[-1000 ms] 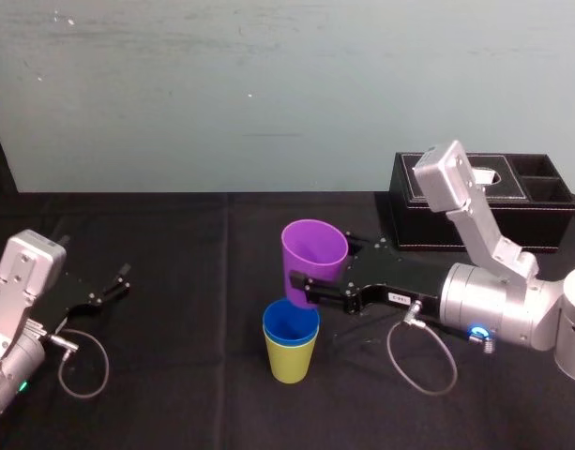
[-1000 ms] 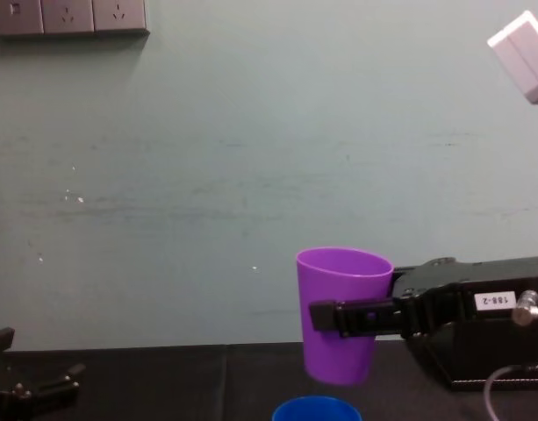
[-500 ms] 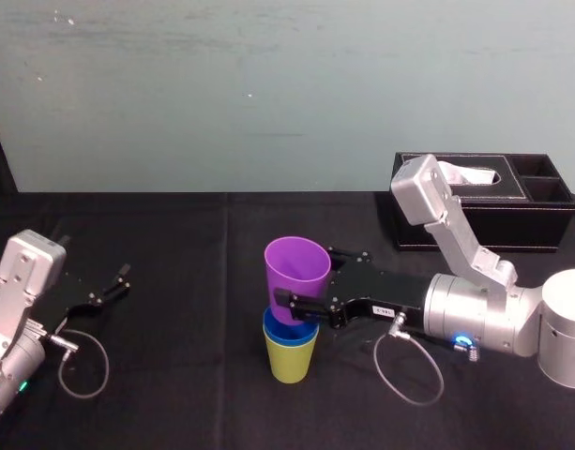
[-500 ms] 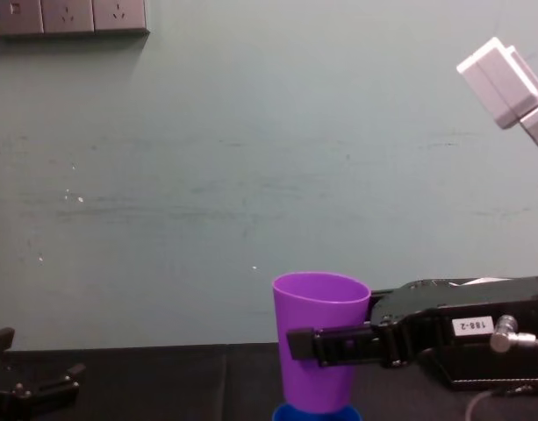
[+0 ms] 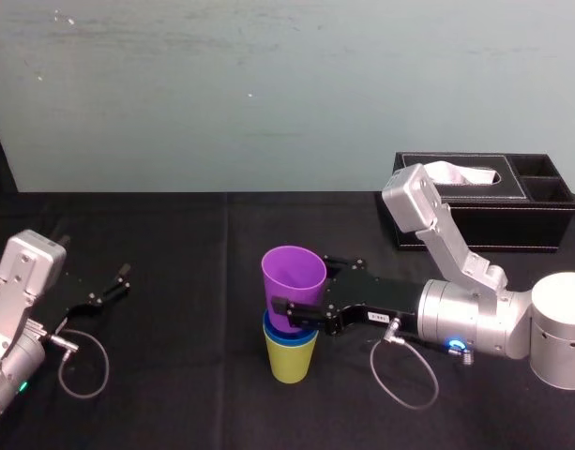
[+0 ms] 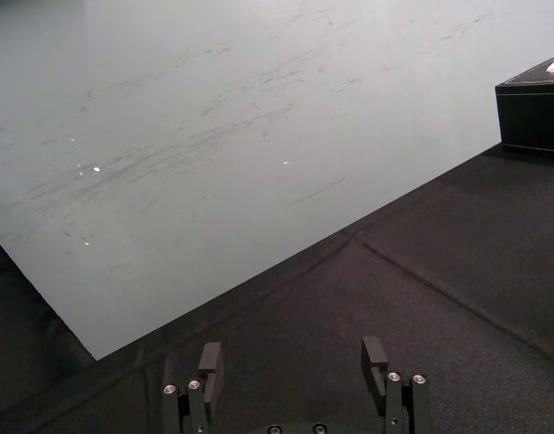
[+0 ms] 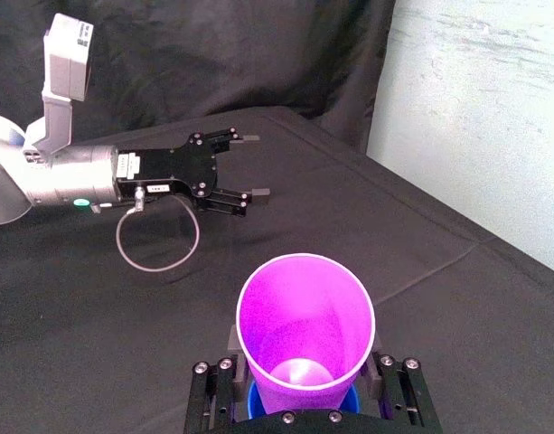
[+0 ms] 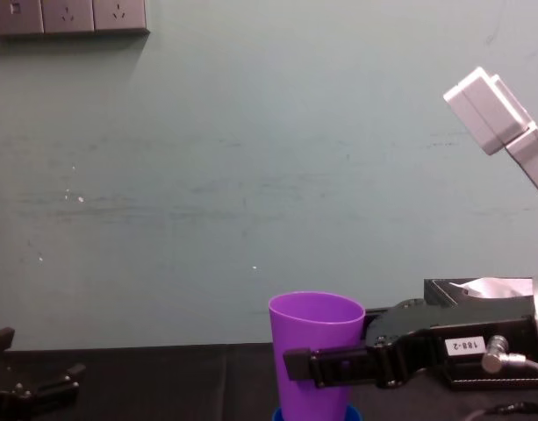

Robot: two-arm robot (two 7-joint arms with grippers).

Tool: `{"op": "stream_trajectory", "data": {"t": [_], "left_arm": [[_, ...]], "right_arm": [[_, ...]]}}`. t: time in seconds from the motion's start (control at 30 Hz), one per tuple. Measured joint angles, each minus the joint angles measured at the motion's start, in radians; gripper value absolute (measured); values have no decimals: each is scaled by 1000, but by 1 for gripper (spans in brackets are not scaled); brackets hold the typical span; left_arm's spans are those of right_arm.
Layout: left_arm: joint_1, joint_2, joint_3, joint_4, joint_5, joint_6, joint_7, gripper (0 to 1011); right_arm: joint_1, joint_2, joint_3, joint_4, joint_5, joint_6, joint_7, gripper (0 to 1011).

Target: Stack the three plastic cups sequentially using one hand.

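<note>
Centre of the frame: the right end effector (image 5: pixel 296 287) comes in from the right, its two black fingers clamped on either side of the purple cup (image 5: pixel 293 279). The cup is upright, its base down inside the blue cup (image 5: pixel 289 335), most of its body above the blue rim. The blue cup sits nested in the yellow-green cup (image 5: pixel 289 362), which stands on the black worktop (image 5: pixel 174 375). In the chest view a small white label (image 8: pixel 462 345) on the end effector's body reads "188-2", as far as I can make out. At the upper right of the head view, a black tissue box (image 5: pixel 512 220) sits by the wall. Over at the lower left, the left end effector (image 5: pixel 113 283) hangs above the worktop, fingers apart, nothing between them, well clear of the cups.
</note>
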Motion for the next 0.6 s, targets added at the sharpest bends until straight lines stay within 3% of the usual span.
{"op": "stream_trajectory", "data": {"t": [0.6], "left_arm": [[0, 0, 0, 0, 0, 0, 0, 1000]], "right_arm": [[10, -8, -13, 25, -7, -12, 0, 723]]}}
